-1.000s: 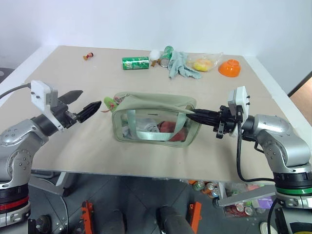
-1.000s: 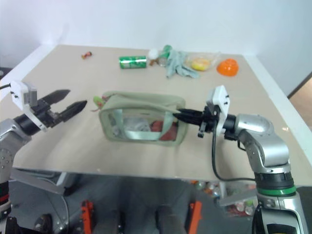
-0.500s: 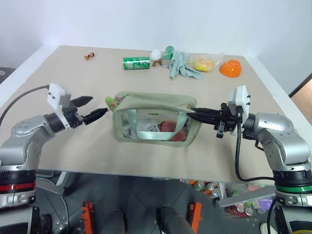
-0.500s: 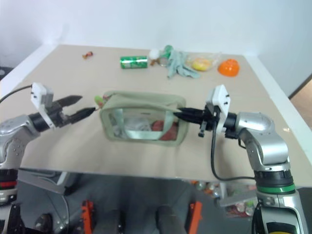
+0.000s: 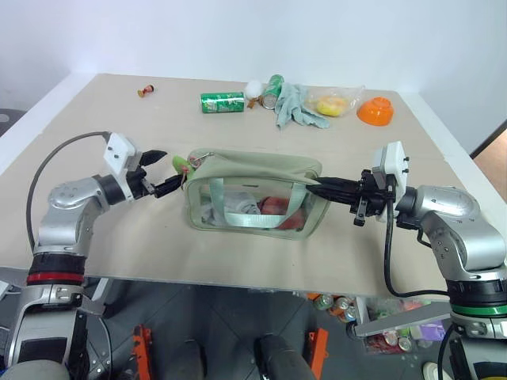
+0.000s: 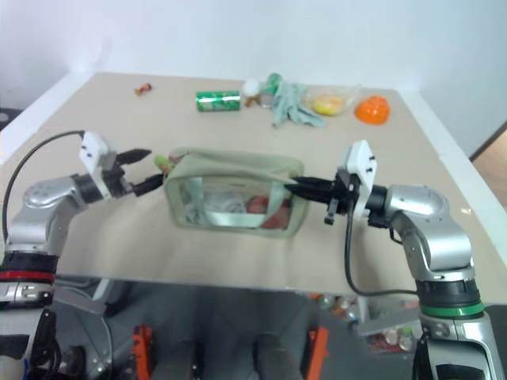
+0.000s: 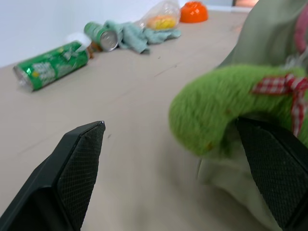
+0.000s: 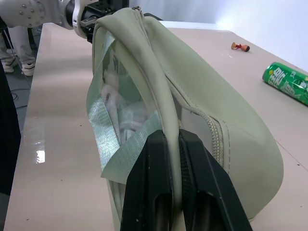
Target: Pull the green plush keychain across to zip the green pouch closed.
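Now closer: left claw (image 5: 169, 172) spread wide, advanced to bracket green plush keychain (image 5: 181, 166) at left end of green pouch (image 5: 253, 190) mid-bench (image 5: 119, 237), ready to pinch. Right claw (image 5: 314, 188) clenched on pouch's right end, anchoring. Beyond, soda can (image 5: 221, 102).

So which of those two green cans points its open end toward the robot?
The far one, right beside the pale teal glove; the other green can lies sideways, showing its label.
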You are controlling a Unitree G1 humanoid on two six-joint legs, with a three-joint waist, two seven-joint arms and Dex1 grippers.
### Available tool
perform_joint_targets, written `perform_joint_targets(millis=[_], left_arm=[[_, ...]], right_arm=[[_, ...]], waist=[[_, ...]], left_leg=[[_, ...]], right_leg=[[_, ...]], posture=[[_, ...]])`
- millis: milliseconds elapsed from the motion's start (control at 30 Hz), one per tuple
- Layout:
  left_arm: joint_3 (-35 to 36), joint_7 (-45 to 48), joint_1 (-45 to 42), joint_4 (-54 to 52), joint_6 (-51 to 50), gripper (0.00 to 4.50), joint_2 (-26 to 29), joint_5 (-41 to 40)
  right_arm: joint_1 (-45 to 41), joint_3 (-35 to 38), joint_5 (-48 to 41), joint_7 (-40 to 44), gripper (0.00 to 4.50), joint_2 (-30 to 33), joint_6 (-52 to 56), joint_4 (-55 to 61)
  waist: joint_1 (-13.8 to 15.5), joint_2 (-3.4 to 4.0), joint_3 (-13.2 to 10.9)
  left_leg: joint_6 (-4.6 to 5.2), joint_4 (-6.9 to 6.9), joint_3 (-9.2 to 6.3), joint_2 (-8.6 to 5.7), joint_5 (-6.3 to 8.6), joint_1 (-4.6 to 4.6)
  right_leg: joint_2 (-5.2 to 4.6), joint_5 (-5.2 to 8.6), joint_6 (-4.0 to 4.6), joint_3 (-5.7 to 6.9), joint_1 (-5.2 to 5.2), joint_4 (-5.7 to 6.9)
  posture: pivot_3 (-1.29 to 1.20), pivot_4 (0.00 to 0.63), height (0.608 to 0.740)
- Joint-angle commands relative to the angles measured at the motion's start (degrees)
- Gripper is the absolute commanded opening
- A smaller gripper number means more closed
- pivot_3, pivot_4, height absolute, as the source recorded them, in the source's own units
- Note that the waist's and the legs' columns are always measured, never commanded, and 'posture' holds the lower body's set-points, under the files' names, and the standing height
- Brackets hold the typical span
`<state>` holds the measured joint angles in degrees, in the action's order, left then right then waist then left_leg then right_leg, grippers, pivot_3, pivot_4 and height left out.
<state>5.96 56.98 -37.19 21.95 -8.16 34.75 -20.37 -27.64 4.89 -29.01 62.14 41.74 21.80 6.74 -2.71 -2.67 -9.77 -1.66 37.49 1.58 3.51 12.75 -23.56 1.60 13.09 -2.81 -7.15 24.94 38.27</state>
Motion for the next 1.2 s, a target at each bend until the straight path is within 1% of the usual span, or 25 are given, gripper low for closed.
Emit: perform_joint_targets(millis=[33,67,133,300,367,467,567,667,800,933,1200], left_arm=[[-0.1,1.6,-2.8,0.9,3.0,4.50,-0.5,0.4],[0.0,2.2,-3.0,1.0,2.8,3.99,-0.8,-0.1],[-0.1,3.0,-3.3,1.2,2.8,3.42,-1.1,-0.5],[1.0,2.9,-3.1,0.6,2.0,1.70,-1.4,-1.0],[2.4,2.0,-3.1,-0.5,0.2,0.97,-1.5,-2.6],[5.2,-0.2,-3.3,-2.2,-2.5,0.05,-1.4,-5.2],[7.4,-2.2,-3.5,-4.8,-5.4,0.01,-1.3,-7.5],[7.7,-3.7,-3.6,-8.6,-7.9,0.01,-1.6,-9.1],[5.6,-4.2,-4.8,-13.8,-10.1,0.01,-2.7,-10.3],[2.7,-3.5,-7.2,-16.6,-11.7,0.01,-4.5,-10.6],[-2.2,-1.4,-12.1,-15.9,-11.5,0.01,-7.5,-9.2]], right_arm=[[-0.5,1.5,0.3,-0.4,0.06,1.0,-0.7,0.7],[-0.6,1.4,0.3,-0.4,0.00,1.0,-0.8,0.7],[-0.6,1.3,0.3,-0.4,0.00,1.0,-0.9,0.7],[-0.8,1.1,0.4,-0.4,0.00,0.9,-1.1,0.6],[-0.8,1.1,0.5,-0.4,0.00,1.0,-1.1,0.6],[-0.8,1.2,0.5,-0.3,0.00,1.1,-1.1,0.6],[-0.8,1.2,0.5,-0.3,0.00,1.2,-1.1,0.5],[-0.7,1.2,0.7,0.0,0.00,1.4,-1.3,0.3],[-1.3,1.1,1.0,0.6,0.00,1.6,-1.6,-0.7],[-1.7,1.0,1.3,0.9,0.00,1.5,-1.9,-1.3],[-1.3,1.1,1.4,1.0,0.00,1.6,-1.9,-0.8]], waist=[[0.0,0.00,0.0],[0.0,0.00,0.0],[0.0,0.00,0.0],[0.0,0.00,0.0],[0.0,0.00,0.0],[0.0,0.00,0.0],[0.0,0.00,0.0],[0.0,0.00,0.0],[0.0,0.00,0.0],[0.1,0.00,0.0],[0.0,0.00,0.0]], left_leg=[[0.00,0.00,0.00,0.00,0.00,0.00],[0.00,0.00,-0.01,0.00,0.00,0.00],[0.00,0.00,-0.01,0.00,0.00,0.00],[0.00,-0.01,-0.02,0.00,0.00,-0.02],[0.00,-0.01,-0.02,0.00,0.00,-0.01],[0.00,0.00,-0.02,0.00,0.00,-0.02],[0.00,0.00,-0.03,0.00,0.00,-0.03],[0.00,0.00,-0.04,0.00,0.00,-0.04],[0.00,0.01,-0.04,-0.01,0.00,-0.04],[0.00,0.04,-0.04,-0.03,0.00,-0.04],[0.00,0.03,-0.06,-0.05,0.00,-0.01]], right_leg=[[0.00,0.00,0.00,0.00,0.00,0.00],[0.00,0.00,0.00,0.01,0.00,0.00],[0.00,0.00,-0.01,0.00,0.00,0.00],[0.00,0.00,-0.01,0.01,0.00,0.00],[0.00,0.00,-0.01,0.01,0.00,0.00],[0.00,0.00,-0.01,0.00,0.01,0.00],[-0.01,0.00,-0.02,0.02,0.01,0.01],[-0.01,0.00,-0.02,0.02,0.01,0.00],[-0.01,0.00,-0.02,0.02,0.00,0.00],[-0.02,-0.01,-0.04,0.01,-0.03,0.00],[0.00,-0.01,-0.05,-0.01,-0.03,0.01]], posture=[[0.00,0.150,0.740],[0.00,0.150,0.740],[0.00,0.150,0.740],[0.00,0.150,0.740],[0.00,0.150,0.740],[0.00,0.150,0.740],[0.00,0.150,0.740],[0.00,0.150,0.740],[0.00,0.150,0.740],[0.00,0.150,0.740],[0.00,0.150,0.740]])
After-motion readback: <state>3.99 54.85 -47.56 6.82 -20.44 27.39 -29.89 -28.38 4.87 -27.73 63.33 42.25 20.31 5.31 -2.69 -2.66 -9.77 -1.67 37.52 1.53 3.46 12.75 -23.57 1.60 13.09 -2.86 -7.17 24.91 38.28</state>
